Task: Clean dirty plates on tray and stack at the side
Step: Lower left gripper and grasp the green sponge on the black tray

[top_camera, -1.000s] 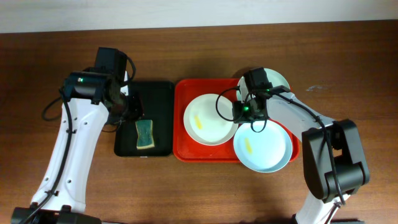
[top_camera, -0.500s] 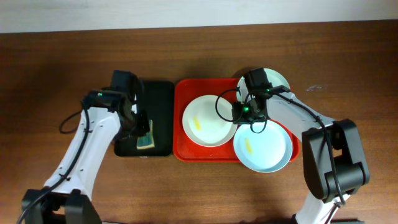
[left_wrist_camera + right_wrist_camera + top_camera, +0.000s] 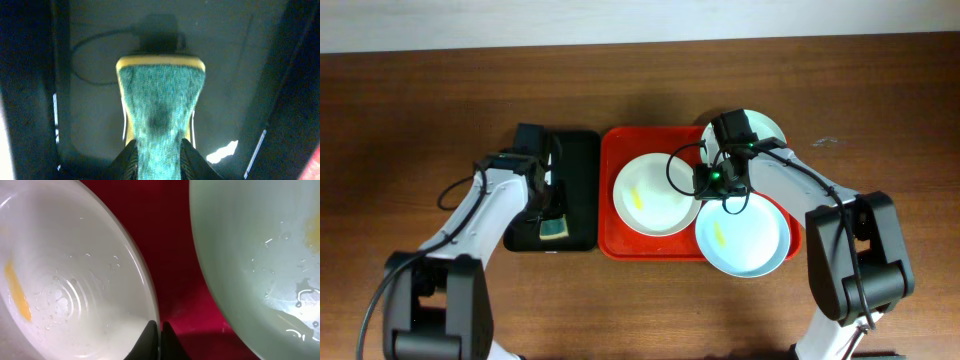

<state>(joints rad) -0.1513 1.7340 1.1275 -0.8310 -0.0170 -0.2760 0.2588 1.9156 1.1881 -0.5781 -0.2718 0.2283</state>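
Left gripper pinches a green sponge lying in the black tray; right gripper is clamped tight on the white plate rim, above the red tray

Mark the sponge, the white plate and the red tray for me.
sponge [image 3: 160, 100], left wrist view, middle of its green face.
white plate [image 3: 655, 200], overhead view, centre of its well.
red tray [image 3: 609, 225], overhead view, bare left edge.

No writing, label, brand, number or sign can be read in any view. The red tray, the black tray and the sponge show only plain, unmarked surfaces.
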